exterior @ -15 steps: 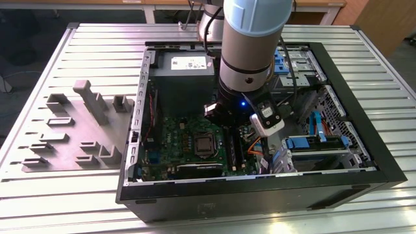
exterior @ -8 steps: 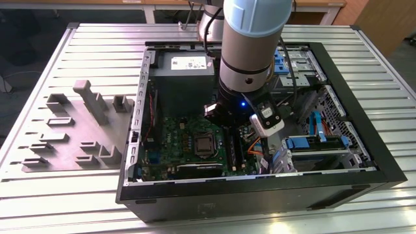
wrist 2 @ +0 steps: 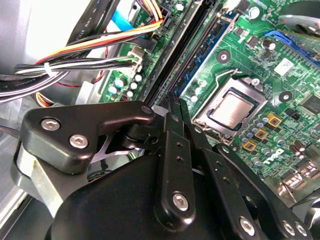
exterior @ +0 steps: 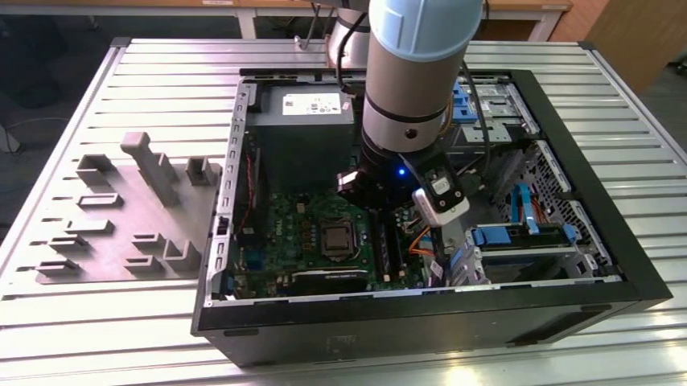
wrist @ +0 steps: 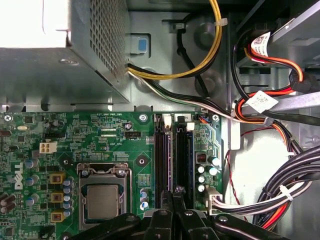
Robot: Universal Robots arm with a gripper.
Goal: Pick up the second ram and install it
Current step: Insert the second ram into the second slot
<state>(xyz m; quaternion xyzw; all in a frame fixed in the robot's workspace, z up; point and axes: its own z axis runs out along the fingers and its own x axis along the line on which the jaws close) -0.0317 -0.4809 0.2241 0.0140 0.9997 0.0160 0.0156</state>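
Gripper fingers are narrow, nearly touching, with nothing visible between them, tips low over one end of the twin black slots. The second ram looks to be the blue strip standing in the slot farther from the processor. Risk: pressure at one end could leave it tilted and half-seated, and the cable bundle beyond could snag.

You are looking at the slim, long blue circuit-board memory stick standing on edge in the green motherboard, running parallel to the long black slot just beside it. Whether it is sitting fully latched cannot be told.
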